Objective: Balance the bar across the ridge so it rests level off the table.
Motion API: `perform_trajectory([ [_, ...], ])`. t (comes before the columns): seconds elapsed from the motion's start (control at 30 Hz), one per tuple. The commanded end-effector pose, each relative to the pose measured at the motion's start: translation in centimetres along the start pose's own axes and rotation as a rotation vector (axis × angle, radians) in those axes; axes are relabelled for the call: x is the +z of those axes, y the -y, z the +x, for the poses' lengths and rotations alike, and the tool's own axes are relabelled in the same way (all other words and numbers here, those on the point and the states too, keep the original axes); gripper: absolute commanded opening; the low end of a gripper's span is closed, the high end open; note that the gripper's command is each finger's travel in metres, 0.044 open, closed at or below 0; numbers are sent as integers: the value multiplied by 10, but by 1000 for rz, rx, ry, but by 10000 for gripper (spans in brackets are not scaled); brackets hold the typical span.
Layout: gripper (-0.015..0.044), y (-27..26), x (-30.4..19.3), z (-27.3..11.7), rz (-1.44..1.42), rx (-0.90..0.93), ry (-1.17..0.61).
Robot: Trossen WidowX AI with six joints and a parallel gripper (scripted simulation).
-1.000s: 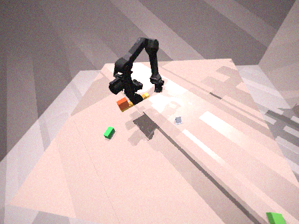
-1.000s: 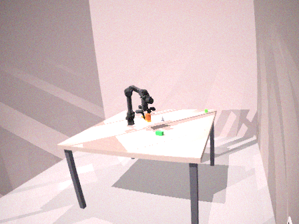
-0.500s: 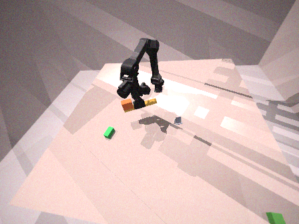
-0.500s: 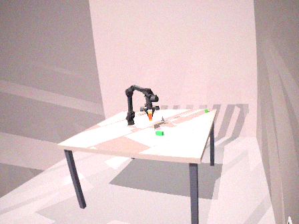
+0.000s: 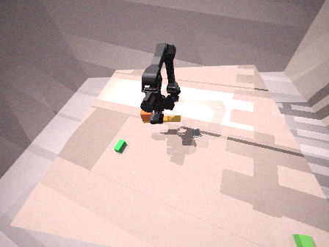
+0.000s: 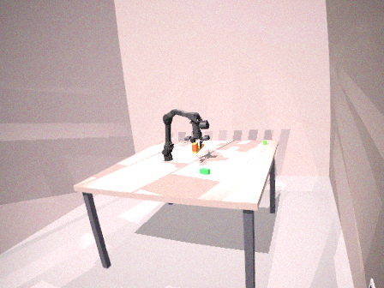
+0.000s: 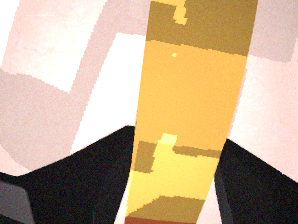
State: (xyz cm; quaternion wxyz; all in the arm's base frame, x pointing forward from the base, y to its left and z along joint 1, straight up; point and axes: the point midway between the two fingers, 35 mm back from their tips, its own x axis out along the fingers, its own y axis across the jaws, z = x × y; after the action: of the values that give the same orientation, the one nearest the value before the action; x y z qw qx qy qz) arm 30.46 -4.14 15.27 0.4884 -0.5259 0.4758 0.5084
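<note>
The yellow bar (image 5: 174, 118) (image 6: 201, 147) (image 7: 192, 95) has an orange block (image 5: 146, 116) (image 6: 195, 147) (image 7: 161, 220) at one end. My gripper (image 5: 157, 120) (image 7: 176, 141) is shut on the bar, with a black finger on each side of it in the wrist view. The bar is held above the table (image 5: 128, 206) (image 6: 171, 196), and shadows fall beside it. The small grey-blue ridge (image 5: 197, 133) (image 6: 208, 153) stands on the table, to the right of the gripper and nearer the camera in the top view. The bar is apart from the ridge. The ridge cannot be made out in the wrist view.
A green block (image 5: 120, 145) (image 6: 205, 171) lies on the table, left of the gripper in the top view. Another green block (image 5: 304, 240) (image 6: 265, 142) is far off, at the lower right of that view.
</note>
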Motion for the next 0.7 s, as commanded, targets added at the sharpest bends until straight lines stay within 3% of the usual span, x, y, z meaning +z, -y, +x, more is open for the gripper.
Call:
perform_trajectory([
  [0.0, 0, 7, 12, 0, 84, 0, 1],
  [0.67, 0, 29, 79, -2, 524, 0, 8],
])
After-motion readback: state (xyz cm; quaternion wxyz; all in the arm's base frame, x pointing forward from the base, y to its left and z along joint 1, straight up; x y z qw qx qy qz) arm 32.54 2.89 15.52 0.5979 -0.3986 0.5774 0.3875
